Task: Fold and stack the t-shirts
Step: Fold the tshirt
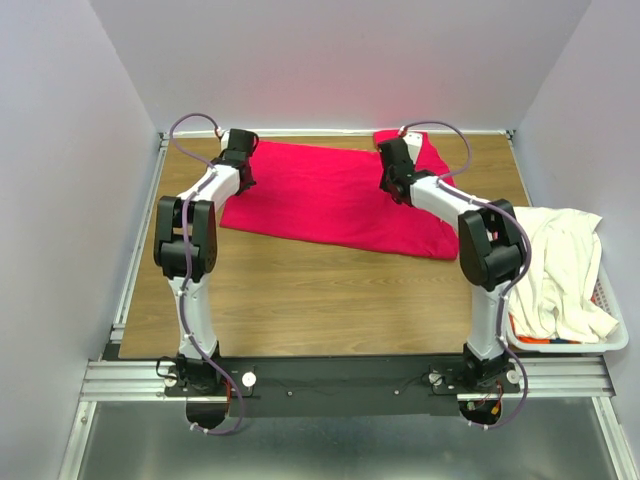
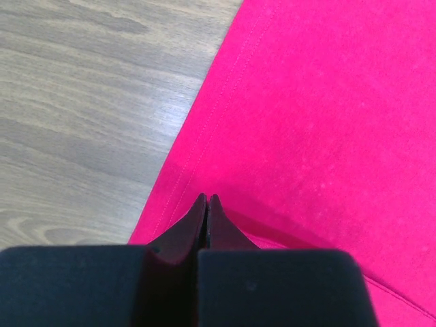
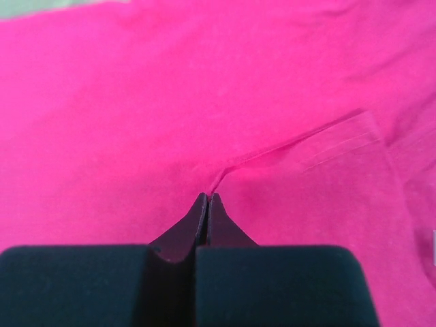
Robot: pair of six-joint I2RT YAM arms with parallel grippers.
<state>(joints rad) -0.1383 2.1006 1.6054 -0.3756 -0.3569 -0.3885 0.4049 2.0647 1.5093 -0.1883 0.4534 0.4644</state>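
Observation:
The crimson-red t-shirt [image 1: 330,195] lies spread flat across the far half of the table. My left gripper [image 1: 238,152] is at its far left edge. In the left wrist view the jaws are shut with the tips [image 2: 206,198] down on the red cloth [image 2: 320,116], just inside the hem, and a raised fold runs off beside them. My right gripper [image 1: 396,168] is at the shirt's far right part. Its jaws [image 3: 207,197] are shut, pinching a thin ridge of red cloth [image 3: 225,170]. The cream-white t-shirt [image 1: 560,265] lies crumpled in the basket.
The white slatted laundry basket [image 1: 612,342] stands at the table's right edge beside the right arm, with something orange under the cream shirt. Bare wooden tabletop [image 1: 320,300] spans the near half. Grey walls close in the far side and the left and right.

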